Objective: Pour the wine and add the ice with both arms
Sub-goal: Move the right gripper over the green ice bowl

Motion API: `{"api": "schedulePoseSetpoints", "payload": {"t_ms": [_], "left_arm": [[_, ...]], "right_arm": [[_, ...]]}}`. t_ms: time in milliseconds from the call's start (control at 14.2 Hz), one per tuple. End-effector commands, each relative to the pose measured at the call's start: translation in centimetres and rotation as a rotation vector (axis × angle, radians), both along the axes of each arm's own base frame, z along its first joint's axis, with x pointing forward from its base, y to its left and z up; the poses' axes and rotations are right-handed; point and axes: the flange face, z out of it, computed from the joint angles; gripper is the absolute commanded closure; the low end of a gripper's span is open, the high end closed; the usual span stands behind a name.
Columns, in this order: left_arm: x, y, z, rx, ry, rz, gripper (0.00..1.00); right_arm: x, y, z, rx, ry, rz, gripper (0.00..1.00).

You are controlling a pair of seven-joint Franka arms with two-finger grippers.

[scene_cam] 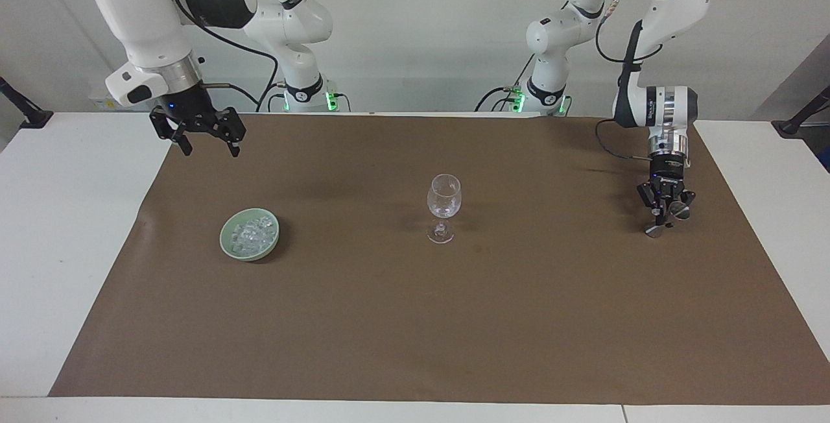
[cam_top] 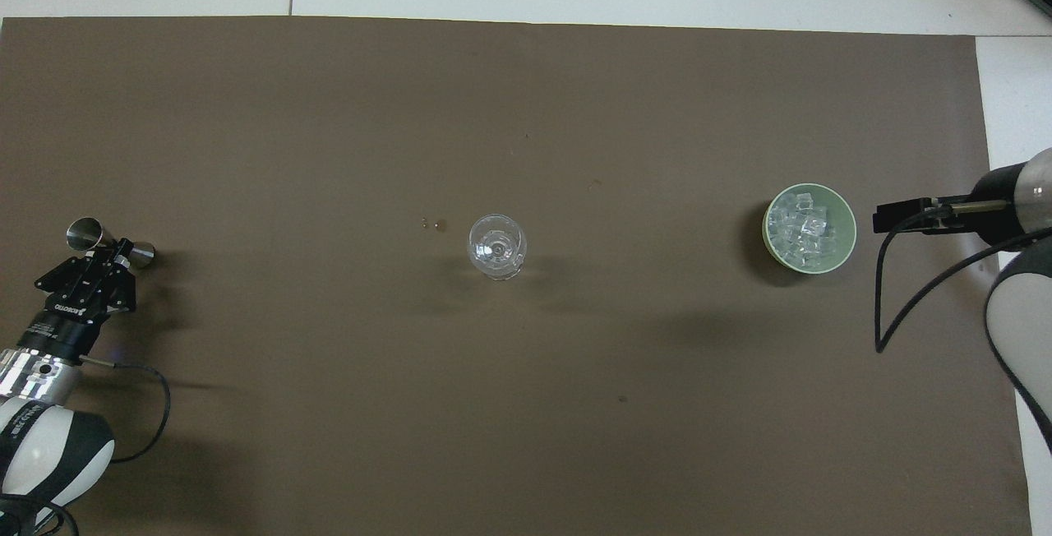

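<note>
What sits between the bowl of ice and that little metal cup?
Only the empty glass stands between the bowl of ice and the metal cup, roughly midway on the brown mat; the overhead view shows it best.
</note>
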Motion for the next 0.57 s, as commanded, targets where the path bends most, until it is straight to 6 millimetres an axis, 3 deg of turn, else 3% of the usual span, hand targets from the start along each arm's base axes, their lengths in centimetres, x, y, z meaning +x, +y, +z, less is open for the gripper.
{"api": "schedulePoseSetpoints", "payload": {"t_ms": [0, 212, 495], "left_arm": [[0.4, 0.2, -0.1, -0.020, -0.016, 0.007, 0.83], [0.5, 0.1, -0.1, -0.019, -0.016, 0.003, 0.78], [0.5, 0.1, -0.1, -0.017, -0.017, 0.003, 0.73]], "right_arm": [[0.0, 0.0, -3.2, 0.001, -0.020, 0.047, 0.00], [1.3, -0.2, -8.1, -0.009, -0.024, 0.092, 0.00], [2.5, -0.1, -11.7, -0.016, -0.022, 0.111, 0.00]]}}
